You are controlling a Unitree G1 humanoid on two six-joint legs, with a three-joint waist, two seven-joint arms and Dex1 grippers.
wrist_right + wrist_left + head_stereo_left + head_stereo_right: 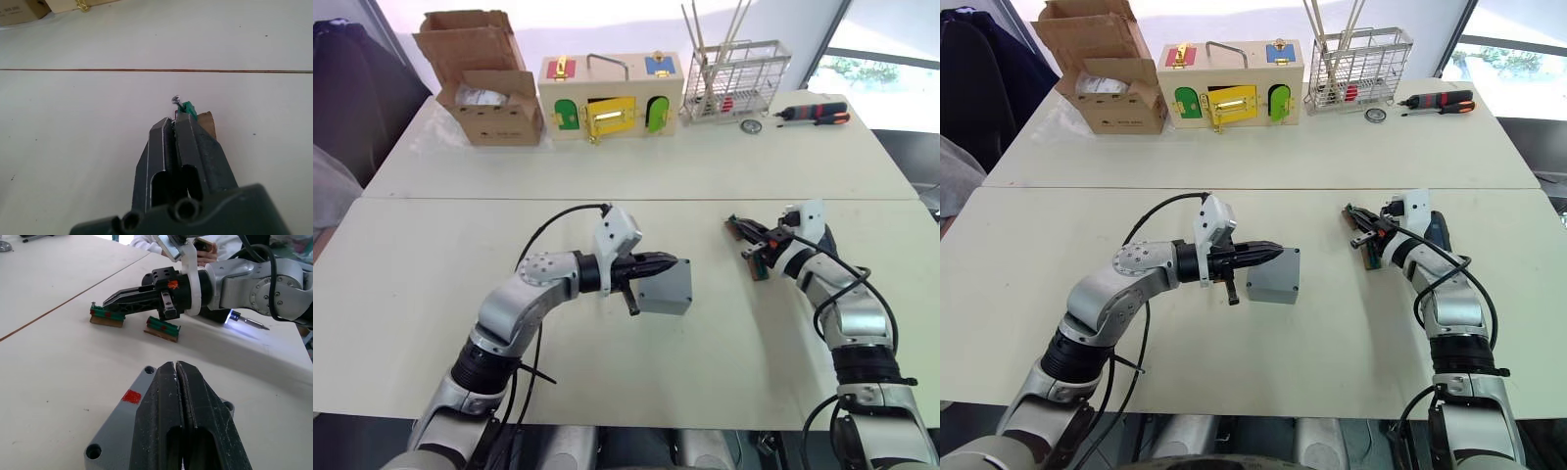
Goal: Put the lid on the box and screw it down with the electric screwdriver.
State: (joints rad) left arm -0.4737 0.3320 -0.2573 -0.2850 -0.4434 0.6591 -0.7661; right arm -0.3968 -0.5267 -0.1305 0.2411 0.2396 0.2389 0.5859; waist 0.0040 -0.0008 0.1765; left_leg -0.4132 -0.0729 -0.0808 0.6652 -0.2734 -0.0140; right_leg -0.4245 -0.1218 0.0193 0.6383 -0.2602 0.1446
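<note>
Working across a pale table (431,294), lower half, well clear of the clutter along the far edge.

Resting the left gripper (1278,252) over the lid (117,421), fingers pressed together and grasping nothing, lying flat along the grey top. Appearing to be seating the lid on the box (1273,284), near the table's middle; corner holes showing open, no screws in yet.

Reaching with the right gripper (171,122) to the small green-topped blocks (106,316), well apart from the box on the right. Fingers closed together at one block's edge, beside a screw (176,99) standing up from it; not possible to tell whether pinching the screw or only touching the block.

Leaving the electric screwdriver (1441,233) lying on the table just beside the right forearm, light glowing at its tip.

Judging the step as lid alignment plus screw fetching. Doing it well:
- keeping steady downward pressure, without sliding the lid off its corners;
- keeping the left fingers off the corner holes, so a screw can drop in;
- lifting the screw straight up from its block, not tipping it;
- avoiding knocking the screwdriver with the forearm.
</note>
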